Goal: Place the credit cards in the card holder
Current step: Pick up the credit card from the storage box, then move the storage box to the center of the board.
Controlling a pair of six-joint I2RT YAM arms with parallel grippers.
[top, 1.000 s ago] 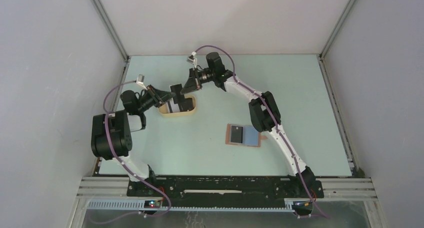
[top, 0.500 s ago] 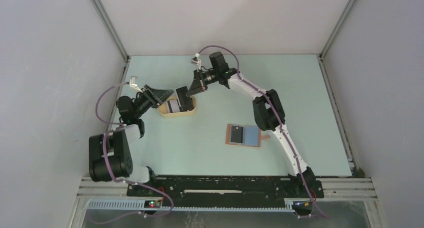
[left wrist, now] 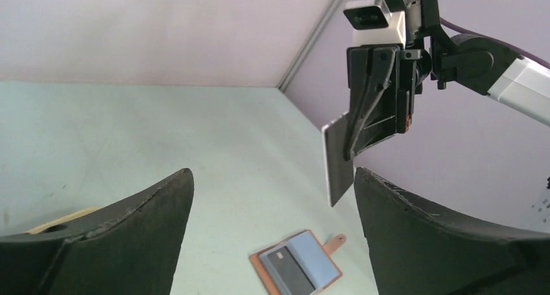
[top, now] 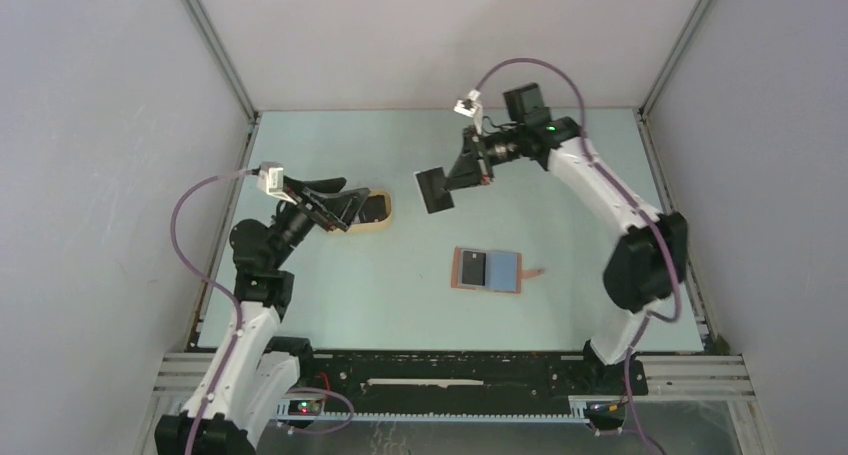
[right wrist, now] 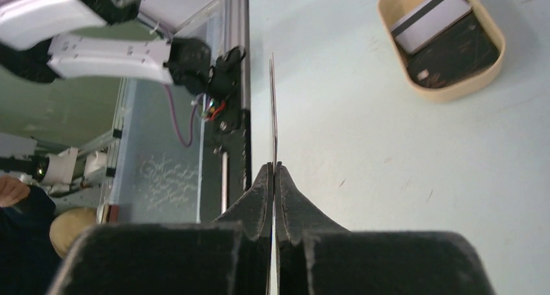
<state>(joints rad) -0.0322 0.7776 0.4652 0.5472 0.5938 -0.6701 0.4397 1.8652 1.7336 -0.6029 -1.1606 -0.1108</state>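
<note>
Aloft, a seemingly dark credit card (top: pixel 433 190) sits clamped in my right gripper (top: pixel 458 175), apart from the card holder (top: pixel 487 271) lying open below; my left gripper (top: pixel 343 203) gapes empty by the tray (top: pixel 386 218). Next, I'd angle it into a pocket (top: pixel 503 269).

**Object Count, Card-Sorting Scene**

We count at least four credit cards. One lifted card (top: pixel 433 190) is held in the air. One dark card (top: pixel 474 268) lies on the card holder (top: pixel 505 272). One whitish striped card (right wrist: pixel 431 19) rests in the tray (right wrist: pixel 447 93) on dark cards (right wrist: pixel 457 52) whose number we cannot resolve. We count one card holder, one tray, and two arms: left arm (top: pixel 245 325) and right arm (top: pixel 605 190).
</note>
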